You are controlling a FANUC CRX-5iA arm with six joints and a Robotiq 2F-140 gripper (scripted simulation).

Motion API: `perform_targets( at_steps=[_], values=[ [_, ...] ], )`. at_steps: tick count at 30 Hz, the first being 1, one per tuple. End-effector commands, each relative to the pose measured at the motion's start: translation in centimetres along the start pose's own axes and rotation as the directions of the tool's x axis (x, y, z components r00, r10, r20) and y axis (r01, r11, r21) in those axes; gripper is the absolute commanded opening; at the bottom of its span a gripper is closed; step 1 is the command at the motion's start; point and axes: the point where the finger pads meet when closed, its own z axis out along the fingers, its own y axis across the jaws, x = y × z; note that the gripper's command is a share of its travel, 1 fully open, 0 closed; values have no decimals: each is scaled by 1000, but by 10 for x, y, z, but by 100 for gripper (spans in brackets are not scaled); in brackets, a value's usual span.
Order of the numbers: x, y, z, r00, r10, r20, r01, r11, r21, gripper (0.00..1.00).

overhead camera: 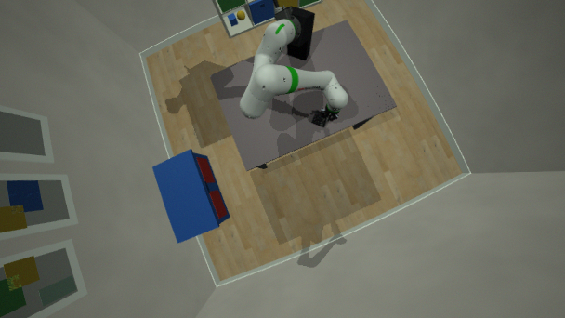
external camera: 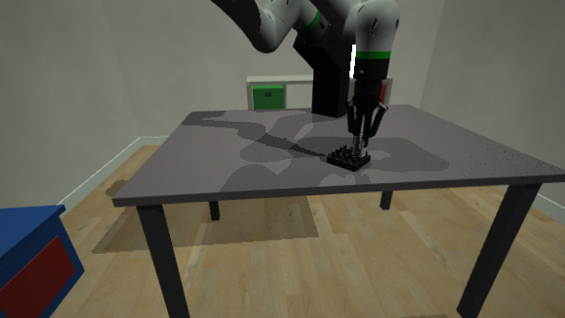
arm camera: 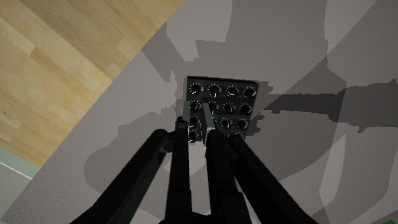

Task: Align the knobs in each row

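Note:
The black knob box (overhead camera: 319,119) (external camera: 342,162) (arm camera: 223,82) lies flat on the table near its edge. In the wrist view four knobs form its top row, such as the corner knob (arm camera: 195,89). White marks ring them; exact pointing directions and printed names are too small to read. My gripper (overhead camera: 330,114) (external camera: 360,150) (arm camera: 195,110) points down over one side of the box, its fingers parted by a narrow gap. The left-column knob of the second row shows between the fingertips; no grip on it is visible. The fingers hide parts of the lower rows. The socket cannot be made out.
The grey table (overhead camera: 260,139) (external camera: 195,163) (arm camera: 280,45) carries the box, with a table edge close by. The arm's black pedestal (overhead camera: 301,37) (external camera: 329,79) stands at the far side. A blue cabinet (overhead camera: 186,200) (external camera: 28,228) stands on the floor beyond one table corner.

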Motion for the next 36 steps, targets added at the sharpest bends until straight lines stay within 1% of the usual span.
perform_targets(
  at_steps=[1,17,36],
  values=[
    [0,0,1,1000,0,0,0,1000,0,12],
    [0,0,12,1000,0,0,0,1000,0,12],
    [0,0,13,1000,0,0,0,1000,0,12]
  ],
)
